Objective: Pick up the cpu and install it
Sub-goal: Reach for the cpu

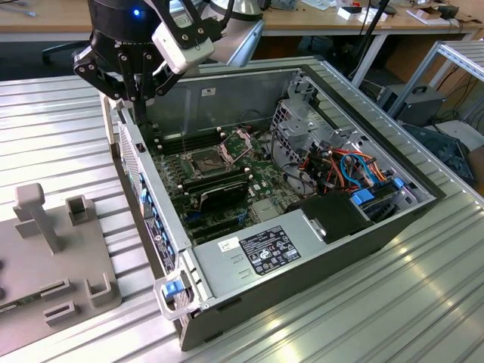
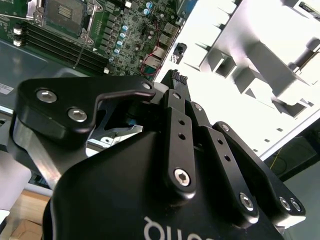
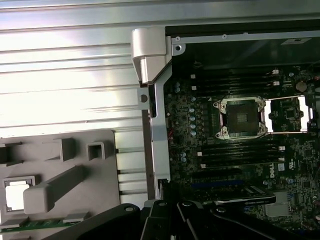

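Note:
The cpu [image 3: 15, 194] is a pale square lying in a pocket of the grey fixture [image 3: 65, 165] beside the computer case. My gripper [image 1: 140, 102] hangs above the case's rear corner at the exterior view's left, between the fixture and the motherboard. Its black fingers [image 2: 177, 107] meet at the tip with nothing seen between them. The dark square socket [image 3: 241, 117] sits on the green motherboard [image 3: 200, 150], its hinged metal frame [image 3: 287, 114] swung open beside it. In the exterior view the socket [image 1: 208, 160] lies in the middle of the board.
The open case [image 1: 249, 257] lies on a ribbed metal table [image 1: 53, 136]. A long black card [image 1: 219, 193] sits by the socket, and a drive cage with coloured cables [image 1: 355, 170] fills the exterior view's right. Upright pegs [image 1: 34, 212] rise from the fixture.

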You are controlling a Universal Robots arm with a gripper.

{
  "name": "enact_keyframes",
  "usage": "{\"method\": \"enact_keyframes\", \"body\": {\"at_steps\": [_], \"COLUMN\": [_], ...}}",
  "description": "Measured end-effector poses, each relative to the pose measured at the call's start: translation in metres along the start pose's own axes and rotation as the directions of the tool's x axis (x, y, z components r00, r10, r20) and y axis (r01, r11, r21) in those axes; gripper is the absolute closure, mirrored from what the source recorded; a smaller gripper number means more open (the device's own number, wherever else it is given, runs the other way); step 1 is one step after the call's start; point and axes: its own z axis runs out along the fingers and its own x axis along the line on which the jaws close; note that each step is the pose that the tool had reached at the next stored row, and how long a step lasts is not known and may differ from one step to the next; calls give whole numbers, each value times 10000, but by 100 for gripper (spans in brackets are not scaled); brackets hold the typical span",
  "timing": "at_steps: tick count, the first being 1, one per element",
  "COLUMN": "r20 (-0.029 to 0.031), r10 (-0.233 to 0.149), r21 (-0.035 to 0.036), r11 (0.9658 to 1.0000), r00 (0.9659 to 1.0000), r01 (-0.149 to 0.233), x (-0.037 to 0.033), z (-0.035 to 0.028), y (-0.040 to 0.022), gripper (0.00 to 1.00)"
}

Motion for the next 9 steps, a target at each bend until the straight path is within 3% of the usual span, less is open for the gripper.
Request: {"method": "enact_keyframes", "body": {"at_steps": [9], "r20": [0], "r10": [0], "r21": [0], "r11": [10000], "r00": [10000], "r01": [0], "x": [26], "z": [-1], "y": [-2], "gripper": [89]}}
